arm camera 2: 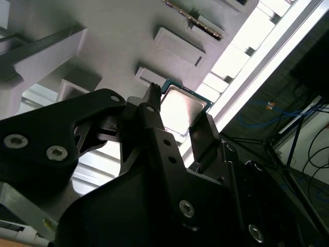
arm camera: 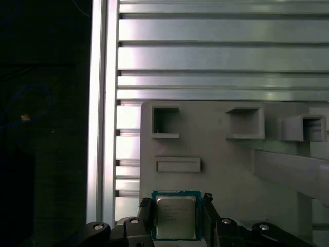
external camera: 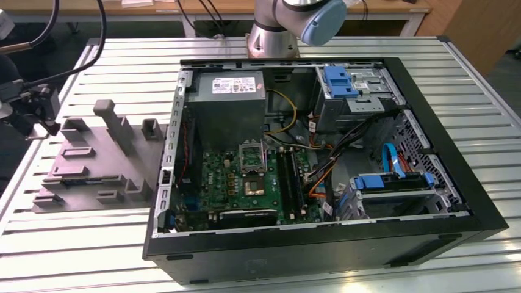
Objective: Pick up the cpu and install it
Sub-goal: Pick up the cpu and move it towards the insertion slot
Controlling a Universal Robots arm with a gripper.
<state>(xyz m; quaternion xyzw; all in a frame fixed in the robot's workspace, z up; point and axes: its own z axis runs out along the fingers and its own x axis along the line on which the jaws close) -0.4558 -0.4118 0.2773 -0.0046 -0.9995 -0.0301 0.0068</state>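
Note:
The cpu [arm camera: 176, 217], a small flat square chip with a pale silver top, sits between the two black fingers of my gripper [arm camera: 176, 204]. One finger presses on each of two opposite edges, so the gripper is shut on the chip. In the second wrist view the cpu [arm camera 2: 181, 108] shows against the grey tray [arm camera 2: 118, 36], again flanked by the gripper [arm camera 2: 177, 114]. In the exterior view the gripper [external camera: 31, 116] hangs by the far corner of the grey moulded tray [external camera: 89, 177], on the exterior view's left. The green board's metal-framed socket [external camera: 252, 155] lies inside the open computer case.
The open black computer case [external camera: 326, 244] takes up the middle and right of the slatted metal table [external camera: 73, 244]. Inside it are a grey power-supply box [external camera: 232, 101], cables and blue drive brackets [external camera: 340, 80]. Upright posts [external camera: 110, 119] rise from the tray. Black cables [external camera: 73, 43] hang near the gripper.

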